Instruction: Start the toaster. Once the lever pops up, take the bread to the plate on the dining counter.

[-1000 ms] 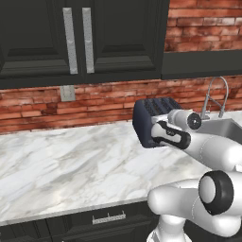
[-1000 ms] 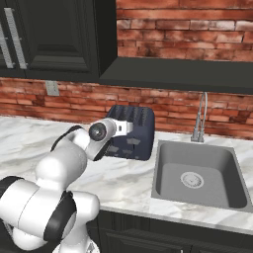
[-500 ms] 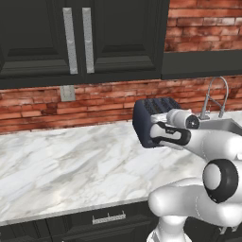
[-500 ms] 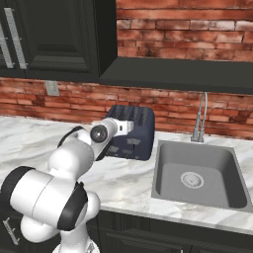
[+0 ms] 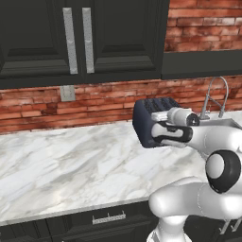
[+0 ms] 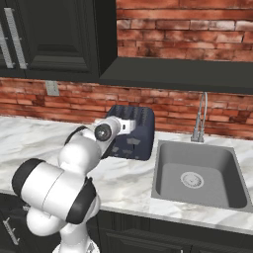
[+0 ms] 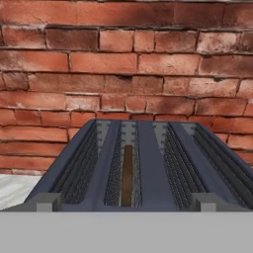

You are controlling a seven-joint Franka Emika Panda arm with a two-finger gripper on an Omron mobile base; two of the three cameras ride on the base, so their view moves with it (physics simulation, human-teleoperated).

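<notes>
The claw hangs with jaws wide, holding nothing, just before the toaster; bread sits in one slot.

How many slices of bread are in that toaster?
1 visible: a brown bread slice standing in the toaster's second slot from the left. The other slots look empty, though their depths are dim.
</notes>
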